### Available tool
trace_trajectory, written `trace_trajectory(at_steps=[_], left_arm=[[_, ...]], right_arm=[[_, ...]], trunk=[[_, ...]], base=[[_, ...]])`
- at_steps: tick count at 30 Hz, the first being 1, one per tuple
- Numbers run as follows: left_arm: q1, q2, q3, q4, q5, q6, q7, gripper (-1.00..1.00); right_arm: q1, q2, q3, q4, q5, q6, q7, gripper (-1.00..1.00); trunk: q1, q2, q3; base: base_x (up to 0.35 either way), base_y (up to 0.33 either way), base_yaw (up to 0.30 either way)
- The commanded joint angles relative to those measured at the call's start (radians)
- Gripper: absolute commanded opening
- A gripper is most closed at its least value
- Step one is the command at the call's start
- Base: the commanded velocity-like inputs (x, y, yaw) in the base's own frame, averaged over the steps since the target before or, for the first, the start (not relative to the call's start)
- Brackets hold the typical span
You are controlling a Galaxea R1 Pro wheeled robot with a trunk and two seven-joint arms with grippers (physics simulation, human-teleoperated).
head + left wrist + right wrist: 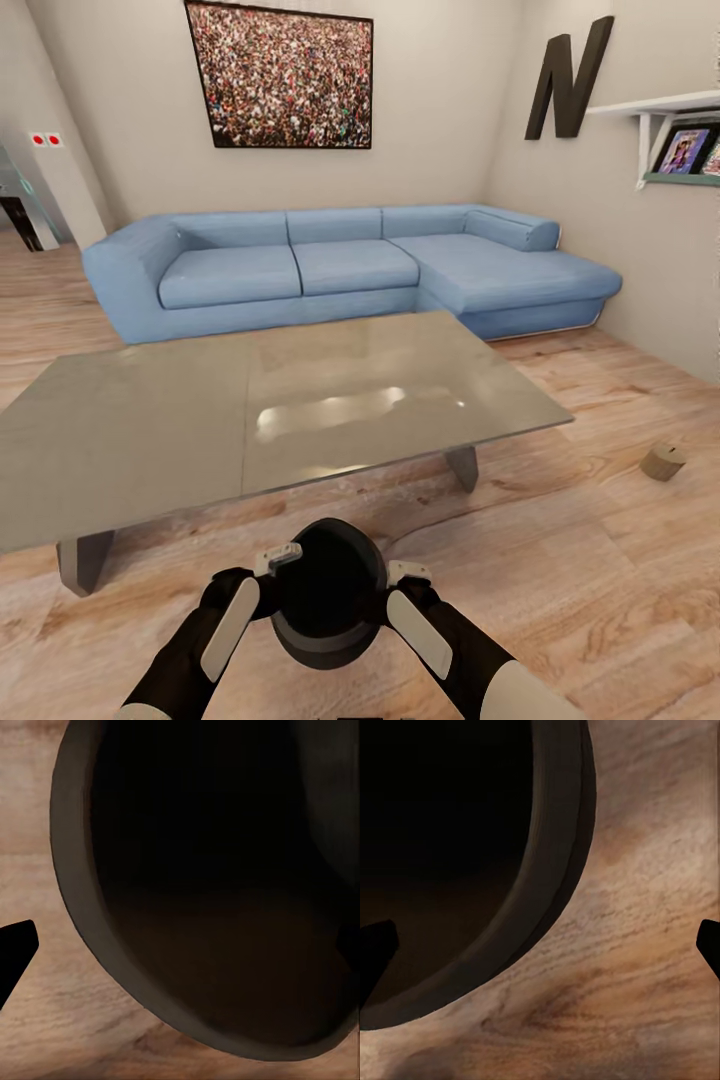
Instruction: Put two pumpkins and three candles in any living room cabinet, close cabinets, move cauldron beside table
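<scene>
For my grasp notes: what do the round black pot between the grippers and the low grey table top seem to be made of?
The round black pot looks like dark matte metal, perhaps cast iron: thick dull rim, no shine. The low grey table top looks like smooth glass or polished stone: it mirrors pale light patches. Neither is certain.

The cauldron (328, 592) is placed on the floor (600, 560) just in front of the table (240, 420), between the 2 arms. Behind the table the sofa (340, 265) is set against the wall. 1 candle (662, 461) lies on the floor right of the table.
</scene>
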Motion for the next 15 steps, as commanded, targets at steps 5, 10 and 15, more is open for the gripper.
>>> trace_trajectory(at_steps=[5, 10, 15], left_arm=[[-0.001, 0.001, -0.001, -0.001, 0.012, 0.007, 0.009, 1.00], [-0.001, 0.001, 0.000, -0.001, 0.013, 0.007, 0.009, 1.00], [-0.001, 0.002, 0.000, -0.002, 0.013, 0.007, 0.008, 1.00]], right_arm=[[-0.001, -0.001, 0.003, -0.002, -0.007, 0.001, -0.007, 1.00], [-0.001, -0.001, 0.003, -0.004, -0.007, 0.001, -0.007, 1.00], [-0.001, -0.001, 0.003, -0.004, -0.007, 0.001, -0.007, 1.00]], trunk=[[-0.002, 0.001, 0.019], [-0.005, 0.002, 0.038], [-0.007, 0.003, 0.057]], base=[[-0.093, 0.000, 0.000], [-0.142, 0.037, 0.000], [-0.092, 0.032, 0.000]])
